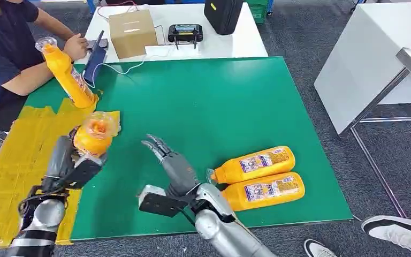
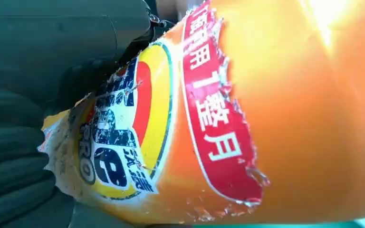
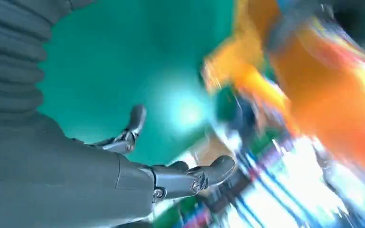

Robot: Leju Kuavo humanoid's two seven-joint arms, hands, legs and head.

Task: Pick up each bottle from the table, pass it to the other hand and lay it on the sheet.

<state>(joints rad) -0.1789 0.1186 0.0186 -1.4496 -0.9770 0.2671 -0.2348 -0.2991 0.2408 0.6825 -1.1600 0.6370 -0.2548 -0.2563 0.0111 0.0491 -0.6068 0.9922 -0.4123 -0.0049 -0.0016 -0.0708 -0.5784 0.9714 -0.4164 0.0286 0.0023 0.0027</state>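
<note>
My left hand (image 1: 69, 163) grips an orange bottle (image 1: 93, 134) over the edge of the yellow sheet (image 1: 16, 160); its torn red and yellow label (image 2: 171, 128) sits close in the left wrist view. My right hand (image 1: 168, 158) hovers open over the green mat, fingers (image 3: 190, 178) spread, a short way right of that bottle. Two more orange bottles (image 1: 254, 163) (image 1: 265, 190) lie side by side on the mat to my right. Another orange bottle (image 1: 64, 69) stands at the sheet's far end.
The green mat (image 1: 203, 107) covers the table. Behind it a white table carries a cardboard box (image 1: 132, 32), a controller (image 1: 185, 32) and a black bag (image 1: 223, 15). A seated person (image 1: 5, 48) is at the far left. A white bench (image 1: 369, 64) stands right; shoes (image 1: 401, 227) near the corner.
</note>
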